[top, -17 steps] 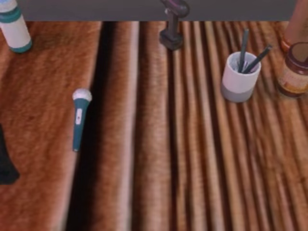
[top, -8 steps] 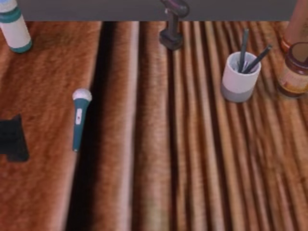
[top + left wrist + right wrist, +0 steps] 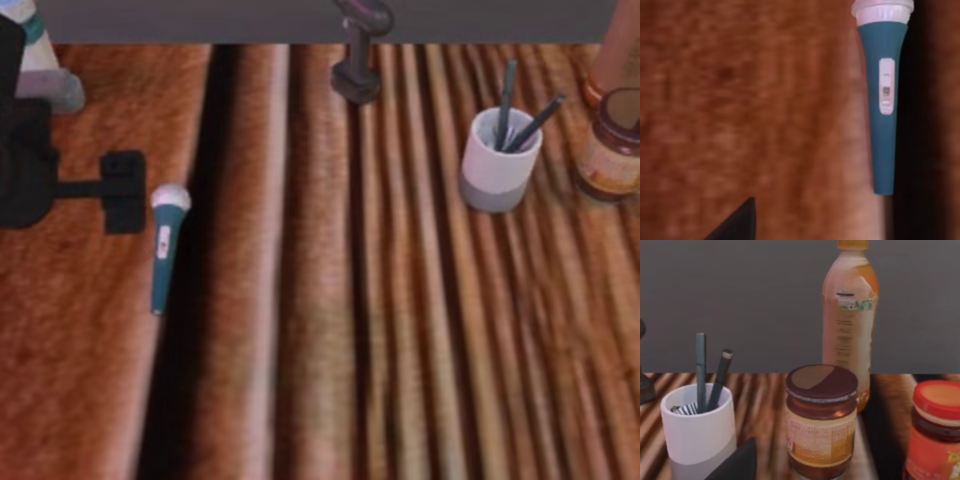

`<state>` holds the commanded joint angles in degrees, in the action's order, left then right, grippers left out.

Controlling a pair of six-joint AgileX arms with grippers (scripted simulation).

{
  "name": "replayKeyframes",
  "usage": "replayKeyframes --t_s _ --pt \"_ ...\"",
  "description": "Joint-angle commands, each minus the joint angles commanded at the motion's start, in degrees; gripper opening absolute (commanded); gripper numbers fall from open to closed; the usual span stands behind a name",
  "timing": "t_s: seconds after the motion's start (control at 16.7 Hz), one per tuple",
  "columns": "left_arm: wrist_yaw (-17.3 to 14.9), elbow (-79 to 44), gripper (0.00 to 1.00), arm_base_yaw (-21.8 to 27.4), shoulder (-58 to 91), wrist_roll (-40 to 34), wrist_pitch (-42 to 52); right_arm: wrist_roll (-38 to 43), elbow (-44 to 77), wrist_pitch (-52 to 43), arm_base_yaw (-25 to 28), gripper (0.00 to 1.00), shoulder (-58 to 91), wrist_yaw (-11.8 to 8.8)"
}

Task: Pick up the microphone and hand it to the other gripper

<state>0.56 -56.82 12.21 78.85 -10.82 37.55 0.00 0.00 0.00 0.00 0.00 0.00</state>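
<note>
Table [image 3: 400, 330]: reddish-brown wood, strong grain running near to far in long ridged streaks. Left part smoother and warmer; one dark band and a pale streak run alongside it left of centre. Right part striped in narrow light and dark lines.

Far edge of table meets a flat grey wall [image 3: 300, 20], plain and unmarked. From the right wrist view the same wall [image 3: 740, 300] fills the upper half, evenly lit.

Light soft and diffuse; shadows on the table short and faint.
</note>
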Motion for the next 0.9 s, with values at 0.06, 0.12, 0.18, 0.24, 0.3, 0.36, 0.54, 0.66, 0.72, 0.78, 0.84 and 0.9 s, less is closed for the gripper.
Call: replayKeyframes --t_s 0.06,0.12,0.18,0.24,0.3,0.36,0.54,0.66,0.72,0.78,0.84,0.9 --pt "0.02 -3.63 1.00 0.73 5.08 -0.68 2.22 0.00 0.00 0.00 0.00 1.00 0.00 0.00" --pt "0.06 -6.97 1.00 1.43 9.78 -1.31 4.38 0.00 0.00 0.00 0.00 1.00 0.00 0.00" --pt "0.12 -9.99 1.00 2.07 14.06 -1.89 6.45 0.00 0.00 0.00 0.00 1.00 0.00 0.00" --pt "0.19 -12.67 1.00 2.65 17.89 -2.41 8.41 0.00 0.00 0.00 0.00 1.00 0.00 0.00" --pt "0.29 -14.99 1.00 3.17 21.24 -2.88 10.25 0.00 0.00 0.00 0.00 1.00 0.00 0.00" --pt "0.40 -16.93 1.00 3.61 24.09 -3.28 11.90 0.00 0.00 0.00 0.00 1.00 0.00 0.00" --pt "0.69 -20.36 1.00 4.42 29.44 -4.03 15.21 0.00 0.00 0.00 0.00 1.00 0.00 0.00" --pt "0.75 -20.76 1.00 4.52 30.14 -4.13 15.68 0.00 0.00 0.00 0.00 1.00 0.00 0.00" --pt "0.75 -20.76 1.00 4.52 30.14 -4.13 15.68 0.00 0.00 0.00 0.00 1.00 0.00 0.00" --pt "0.75 -20.76 1.00 4.52 30.14 -4.13 15.68 0.00 0.00 0.00 0.00 1.00 0.00 0.00" --pt "0.75 -20.76 1.00 4.52 30.14 -4.13 15.68 0.00 0.00 0.00 0.00 1.00 0.00 0.00" --pt "0.71 -20.58 1.00 4.22 29.99 -4.08 15.55 0.00 0.00 0.00 0.00 1.00 0.00 0.00"
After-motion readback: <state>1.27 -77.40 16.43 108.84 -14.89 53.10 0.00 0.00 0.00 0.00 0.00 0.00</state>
